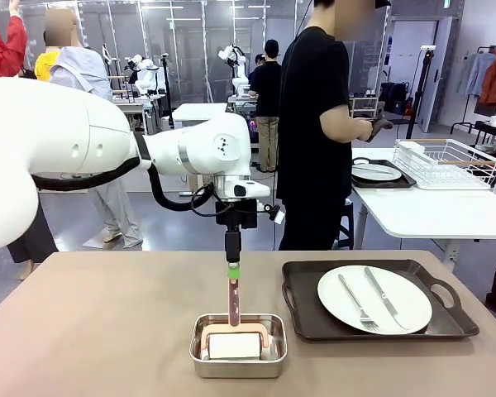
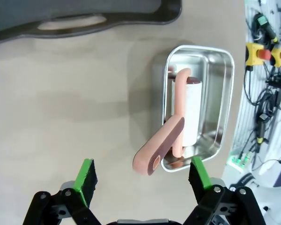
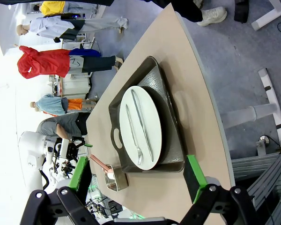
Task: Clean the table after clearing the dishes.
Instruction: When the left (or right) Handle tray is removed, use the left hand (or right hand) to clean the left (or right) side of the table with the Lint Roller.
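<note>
Near edge of the desk, centre: pan with roller lying in it, handle rising straight up. Directly above, left fingers to either side of the handle's tip, apart from it. Just right of the pan: tray bearing plate, with fork and knife side by side on it, fork to the left. Beyond the desk, person standing. Behind, far right: second desk carrying another tray and, right of it, rack.

Beige-brown table, dark brown tray, white plate, pink roller handle, silver pan
</note>
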`<state>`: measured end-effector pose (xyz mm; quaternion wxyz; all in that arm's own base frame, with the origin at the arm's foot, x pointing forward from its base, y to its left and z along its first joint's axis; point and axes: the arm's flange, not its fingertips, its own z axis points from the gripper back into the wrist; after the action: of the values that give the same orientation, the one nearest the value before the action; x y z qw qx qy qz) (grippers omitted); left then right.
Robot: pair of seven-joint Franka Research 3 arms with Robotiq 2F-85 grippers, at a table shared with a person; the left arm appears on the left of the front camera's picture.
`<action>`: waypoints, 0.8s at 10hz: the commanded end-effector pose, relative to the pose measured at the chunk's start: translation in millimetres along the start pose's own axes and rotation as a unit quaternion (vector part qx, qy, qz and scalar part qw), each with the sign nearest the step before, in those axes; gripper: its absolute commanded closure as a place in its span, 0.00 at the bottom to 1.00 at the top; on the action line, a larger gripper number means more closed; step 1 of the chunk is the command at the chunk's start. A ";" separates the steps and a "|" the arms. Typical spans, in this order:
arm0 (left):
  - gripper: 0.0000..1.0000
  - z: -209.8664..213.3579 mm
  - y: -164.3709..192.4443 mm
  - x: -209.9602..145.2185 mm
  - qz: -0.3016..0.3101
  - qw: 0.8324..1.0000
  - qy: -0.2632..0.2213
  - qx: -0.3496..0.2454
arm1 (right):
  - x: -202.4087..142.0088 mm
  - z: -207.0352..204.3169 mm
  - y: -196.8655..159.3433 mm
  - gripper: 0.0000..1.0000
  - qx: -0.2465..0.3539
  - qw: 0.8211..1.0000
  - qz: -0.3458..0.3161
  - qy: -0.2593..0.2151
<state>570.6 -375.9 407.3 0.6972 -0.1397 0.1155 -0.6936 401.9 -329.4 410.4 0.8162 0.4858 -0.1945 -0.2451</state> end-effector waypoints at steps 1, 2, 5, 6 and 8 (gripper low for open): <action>0.00 -1.4 4.7 0.9 0.008 1.000 0.009 -0.021 | -0.5 1.2 2.2 0.00 0.002 1.000 0.001 -0.002; 0.00 -9.6 5.5 -0.4 0.008 0.999 0.009 -0.030 | -0.5 1.2 2.2 0.00 0.002 1.000 0.001 -0.002; 0.00 -31.4 -1.0 -2.5 0.001 0.998 -0.001 -0.058 | -0.5 1.2 2.2 0.00 0.002 1.000 0.001 -0.002; 0.00 -36.9 -2.8 -4.0 -0.001 0.998 -0.003 -0.069 | -0.5 1.2 2.2 0.00 0.002 1.000 0.001 -0.002; 0.00 -42.1 -3.4 -4.4 0.006 0.996 0.000 -0.085 | -0.5 1.2 2.2 0.00 0.002 1.000 0.001 -0.002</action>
<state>558.7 -379.3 369.2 0.6859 -0.1791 0.1648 -0.6858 401.9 -329.4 410.4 0.8162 0.4858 -0.1945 -0.2451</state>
